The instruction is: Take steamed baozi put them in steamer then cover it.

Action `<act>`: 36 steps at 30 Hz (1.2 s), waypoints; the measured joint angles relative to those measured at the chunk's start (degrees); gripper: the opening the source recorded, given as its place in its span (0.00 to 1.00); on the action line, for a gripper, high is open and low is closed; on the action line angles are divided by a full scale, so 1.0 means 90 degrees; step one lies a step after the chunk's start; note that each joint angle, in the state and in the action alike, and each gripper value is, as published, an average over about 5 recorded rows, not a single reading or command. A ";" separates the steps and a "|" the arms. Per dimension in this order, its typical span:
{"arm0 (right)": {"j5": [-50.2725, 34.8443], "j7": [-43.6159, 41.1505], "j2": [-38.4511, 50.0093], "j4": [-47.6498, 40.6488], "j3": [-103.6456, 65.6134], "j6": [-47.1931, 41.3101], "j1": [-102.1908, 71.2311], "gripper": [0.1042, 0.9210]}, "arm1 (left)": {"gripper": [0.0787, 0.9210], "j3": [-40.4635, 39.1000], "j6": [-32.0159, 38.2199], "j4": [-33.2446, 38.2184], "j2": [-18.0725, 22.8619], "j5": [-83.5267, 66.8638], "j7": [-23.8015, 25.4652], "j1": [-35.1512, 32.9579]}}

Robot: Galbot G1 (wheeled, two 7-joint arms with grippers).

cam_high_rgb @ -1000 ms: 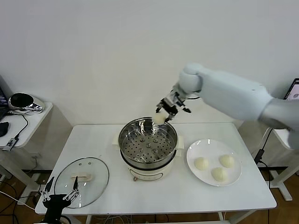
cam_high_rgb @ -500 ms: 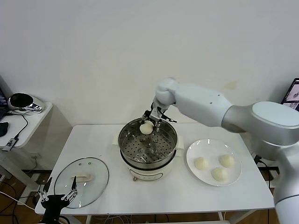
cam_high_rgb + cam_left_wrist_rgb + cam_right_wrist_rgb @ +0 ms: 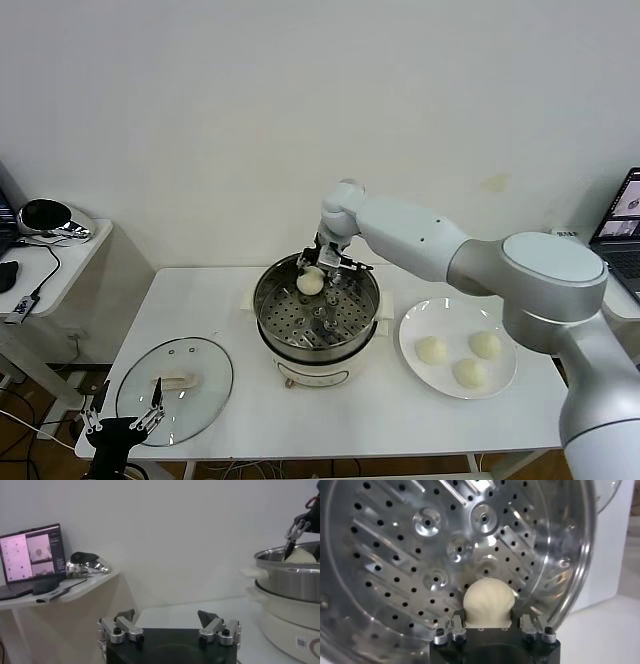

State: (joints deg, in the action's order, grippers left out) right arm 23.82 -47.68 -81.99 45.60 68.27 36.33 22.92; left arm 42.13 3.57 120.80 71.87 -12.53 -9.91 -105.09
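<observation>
The steamer (image 3: 264,308), a shiny steel pot with a perforated tray (image 3: 410,555) on a cream base, stands mid-table. My right gripper (image 3: 322,266) hangs over its far side, just inside the rim, opening to release one steamed baozi (image 3: 311,283) (image 3: 488,600) onto the tray. Three more baozi (image 3: 431,350) (image 3: 485,344) (image 3: 467,373) lie on the white plate (image 3: 450,318) to the right. The cover (image 3: 200,365), a glass lid with a cream handle (image 3: 176,381), lies flat at the table's front left. My left gripper (image 3: 126,421) (image 3: 167,617) waits open below that corner, holding nothing.
A side table (image 3: 70,255) with a shiny round object (image 3: 45,215) stands at the far left. A laptop (image 3: 626,205) shows at the right edge. The steamer's side (image 3: 290,577) fills the right of the left wrist view.
My right arm has swung left from the plate side and lowered the baozi from above the rim down into the pot. The left arm has not moved.
</observation>
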 measured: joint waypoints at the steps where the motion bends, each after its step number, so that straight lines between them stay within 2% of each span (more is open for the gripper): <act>1: -0.0006 0.0007 0.0007 0.0004 0.0003 0.0008 0.0001 0.73 | 0.88 -0.0002 0.0000 0.0008 0.0010 0.0000 0.0000 -0.0005; 5: -0.0206 -0.0044 0.0089 0.0115 0.0052 -0.0064 0.0076 0.85 | 0.88 -0.0008 0.0001 0.0046 0.0045 0.0003 -0.0003 -0.0034; 8: -0.0603 -0.0196 0.0246 0.0387 0.0152 -0.0366 0.0271 0.88 | 0.88 0.0006 0.0001 0.0083 0.0056 0.0005 -0.0004 -0.0064; 15: -0.2022 -0.0626 0.1008 0.1656 0.0539 -0.2031 0.1043 0.88 | 0.88 0.0055 0.0008 0.0140 0.0070 0.0003 -0.0005 -0.0095; 24: -0.3539 -0.0937 0.2655 0.3754 0.0924 -0.4565 0.1928 0.88 | 0.88 0.0025 0.0002 0.0202 -0.0017 0.0019 0.0011 -0.0099; 29: -0.3897 -0.1083 0.3679 0.4564 0.1009 -0.5422 0.2093 0.88 | 0.88 0.0001 -0.0013 0.0276 -0.0052 0.0046 0.0018 -0.0103; 36: -0.3832 -0.1288 0.4801 0.5024 0.1011 -0.5908 0.1890 0.88 | 0.88 -0.0001 -0.0055 0.0373 -0.0052 0.0072 0.0031 -0.0111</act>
State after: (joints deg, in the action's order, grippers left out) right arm -10.66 -59.27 -38.78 90.82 77.37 -16.84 39.94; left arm 42.12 3.08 124.15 71.40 -11.88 -9.62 -106.09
